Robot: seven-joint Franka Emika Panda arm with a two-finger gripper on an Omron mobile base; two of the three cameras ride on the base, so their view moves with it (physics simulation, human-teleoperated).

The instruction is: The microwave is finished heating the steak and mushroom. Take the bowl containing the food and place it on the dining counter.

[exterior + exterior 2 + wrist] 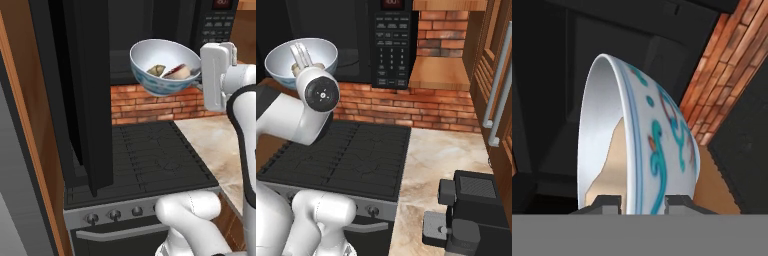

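Your two-finger gripper [642,202] is clamped on the rim of the round ceramic bowl [164,67], white inside with blue-and-white pattern outside. In the hand view one dark fingertip [606,202] sits inside the wall and the other outside it, with the rim running straight up between them. The bowl hangs in the air off the end of your hand, tipped a little toward the left base camera, clear of any surface. Inside it, close to your fingers, lies the small reddish-brown steak chunk [178,71] with its pale edge, and just beyond it the lumpy olive-tan mushroom [156,70]. Behind the bowl is the large black microwave [390,42], its wide dark door [87,95] swung open past the far side of the bowl from your hand. Well below the bowl sits the black stovetop [145,155], with the red brick backsplash [406,107] behind it.
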